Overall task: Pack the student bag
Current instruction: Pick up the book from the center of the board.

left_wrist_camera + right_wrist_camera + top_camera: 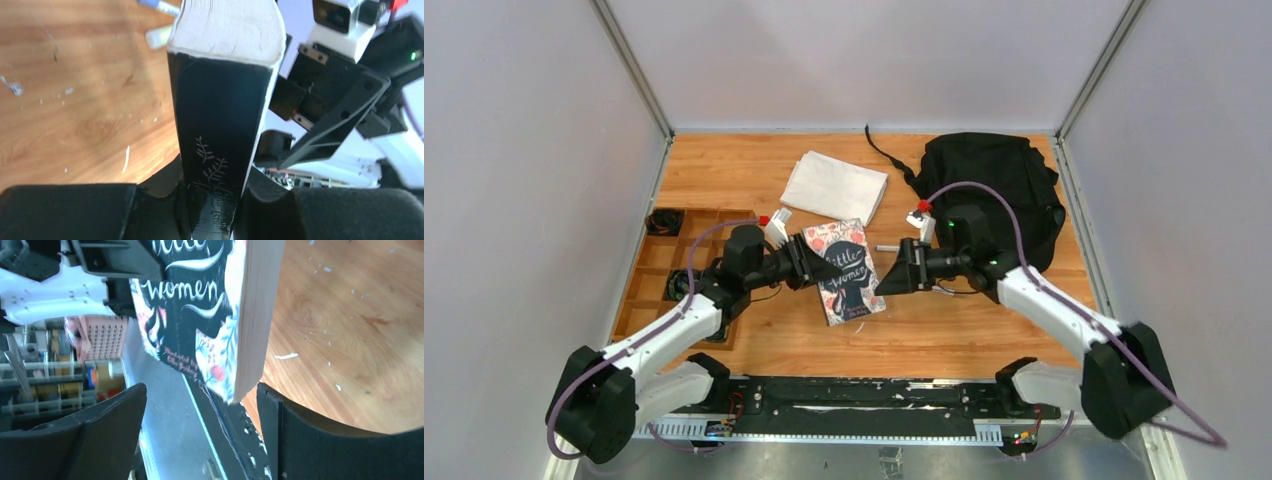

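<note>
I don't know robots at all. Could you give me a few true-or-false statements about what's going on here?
1. The left gripper clamps the book by its spine. True.
2. The book is already inside the student bag. False: it is outside the bag, between the two grippers.
3. The right gripper is open, with its fingers apart on either side of the book's page edge. True.
4. The white cloth lies on top of the bag. False: it lies folded on the table, left of the bag.
</note>
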`<state>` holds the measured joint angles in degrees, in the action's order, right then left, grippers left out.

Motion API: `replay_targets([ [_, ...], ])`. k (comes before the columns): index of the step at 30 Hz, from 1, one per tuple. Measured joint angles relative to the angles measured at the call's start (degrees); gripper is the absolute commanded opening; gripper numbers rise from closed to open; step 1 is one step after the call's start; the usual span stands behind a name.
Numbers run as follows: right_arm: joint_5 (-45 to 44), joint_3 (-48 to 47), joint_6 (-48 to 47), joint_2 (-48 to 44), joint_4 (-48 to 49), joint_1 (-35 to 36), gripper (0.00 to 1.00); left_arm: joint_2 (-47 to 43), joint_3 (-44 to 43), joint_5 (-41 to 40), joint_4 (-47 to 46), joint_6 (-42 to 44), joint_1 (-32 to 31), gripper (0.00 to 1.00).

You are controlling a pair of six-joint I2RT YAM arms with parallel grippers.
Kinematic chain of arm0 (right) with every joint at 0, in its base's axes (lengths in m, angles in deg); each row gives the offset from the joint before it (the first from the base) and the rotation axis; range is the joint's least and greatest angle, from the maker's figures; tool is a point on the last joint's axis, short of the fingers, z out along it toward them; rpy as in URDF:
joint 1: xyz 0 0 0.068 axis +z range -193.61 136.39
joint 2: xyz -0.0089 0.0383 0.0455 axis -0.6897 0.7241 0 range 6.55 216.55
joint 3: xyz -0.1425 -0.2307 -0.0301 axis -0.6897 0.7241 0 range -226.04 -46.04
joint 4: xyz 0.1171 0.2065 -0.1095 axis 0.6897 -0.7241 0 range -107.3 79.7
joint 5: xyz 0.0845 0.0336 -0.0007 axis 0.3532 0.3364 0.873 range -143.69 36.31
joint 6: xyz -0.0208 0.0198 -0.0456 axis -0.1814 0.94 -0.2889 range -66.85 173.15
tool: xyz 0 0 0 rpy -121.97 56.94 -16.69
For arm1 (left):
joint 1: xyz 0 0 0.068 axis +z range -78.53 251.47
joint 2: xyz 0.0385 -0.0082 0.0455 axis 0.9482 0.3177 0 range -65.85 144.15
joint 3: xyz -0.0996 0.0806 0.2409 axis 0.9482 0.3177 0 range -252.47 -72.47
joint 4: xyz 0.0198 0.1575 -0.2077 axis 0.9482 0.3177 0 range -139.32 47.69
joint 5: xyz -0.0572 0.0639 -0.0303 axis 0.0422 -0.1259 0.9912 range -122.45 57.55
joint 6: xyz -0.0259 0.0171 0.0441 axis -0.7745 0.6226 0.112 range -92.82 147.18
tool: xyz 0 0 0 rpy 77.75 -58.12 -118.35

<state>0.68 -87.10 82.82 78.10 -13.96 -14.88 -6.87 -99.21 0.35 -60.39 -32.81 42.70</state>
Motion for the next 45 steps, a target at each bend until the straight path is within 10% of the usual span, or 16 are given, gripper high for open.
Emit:
replay_targets([
  [12, -13.8, 18.4, 31.6, -28.3, 16.1, -2.6, 0.96, -1.2, -12.7, -13.4, 0.6, -5.1, 0.6, 0.00],
  [34, -25.2, 16.0, 51.6, -5.4, 60.2, 3.6, 0.97, 3.5, -15.6, -14.0, -7.8, -16.7, 0.5, 0.00],
  [40, -26.6, 11.1, 54.1, 0.1, 66.9, 3.8, 0.64, 4.1, -15.6, -14.2, -9.6, -18.2, -0.4, 0.00],
  [45, -28.1, 10.2, 56.9, 2.6, 69.5, 3.8, 0.18, 4.9, -15.6, -15.0, -10.8, -19.2, -1.5, 0.00],
])
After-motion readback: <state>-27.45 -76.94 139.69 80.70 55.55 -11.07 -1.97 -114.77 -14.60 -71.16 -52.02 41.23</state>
